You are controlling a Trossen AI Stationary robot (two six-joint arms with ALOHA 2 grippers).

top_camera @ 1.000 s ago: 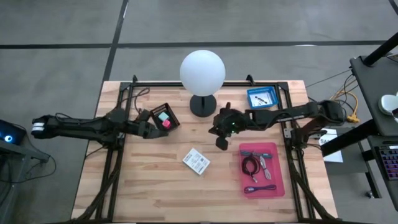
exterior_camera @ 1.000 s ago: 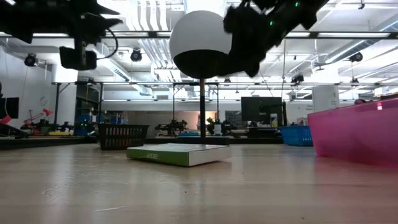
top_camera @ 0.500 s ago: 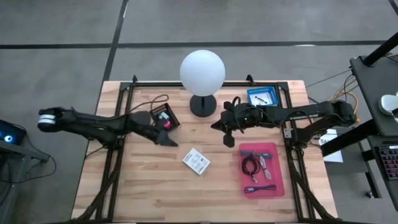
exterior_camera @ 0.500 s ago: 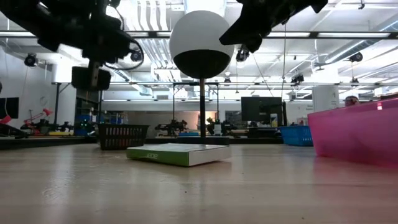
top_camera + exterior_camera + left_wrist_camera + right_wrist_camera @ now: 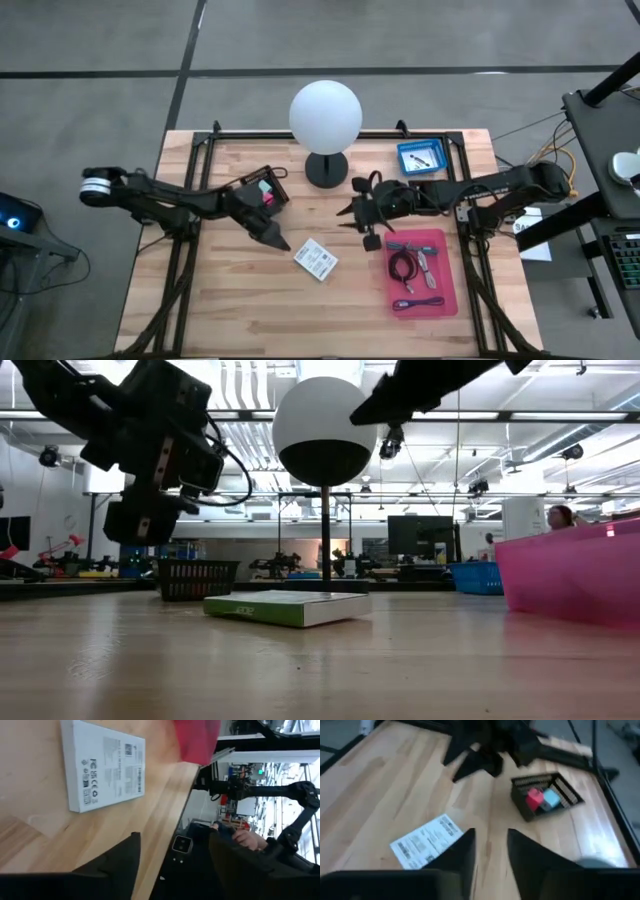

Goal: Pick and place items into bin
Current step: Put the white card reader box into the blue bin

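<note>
The white printed box (image 5: 316,259) lies flat on the wooden table, near its middle, and also shows as box (image 5: 102,770) and box (image 5: 426,843). My left gripper (image 5: 274,239) hangs open just left of it, slanting down toward it, also seen as left gripper (image 5: 172,865). My right gripper (image 5: 370,240) hovers open above the table, between the lamp and the pink bin (image 5: 447,290); its fingers stand a little apart around nothing, as right gripper (image 5: 490,852) shows. In the bin lie a dark coiled cable (image 5: 403,266), a silvery piece (image 5: 426,263) and a purple cord (image 5: 418,301).
A white globe lamp (image 5: 325,115) on a black base stands at the far middle. A small black basket (image 5: 262,190) with pink and teal blocks sits under my left arm. A blue tray (image 5: 421,157) is at the far right. Bare wood lies along the near edge.
My left gripper has moved down and toward the table's right and near edges, closing in on the box. My right gripper has risen a little and rolled about its own axis. The box and the bin have stayed put.
</note>
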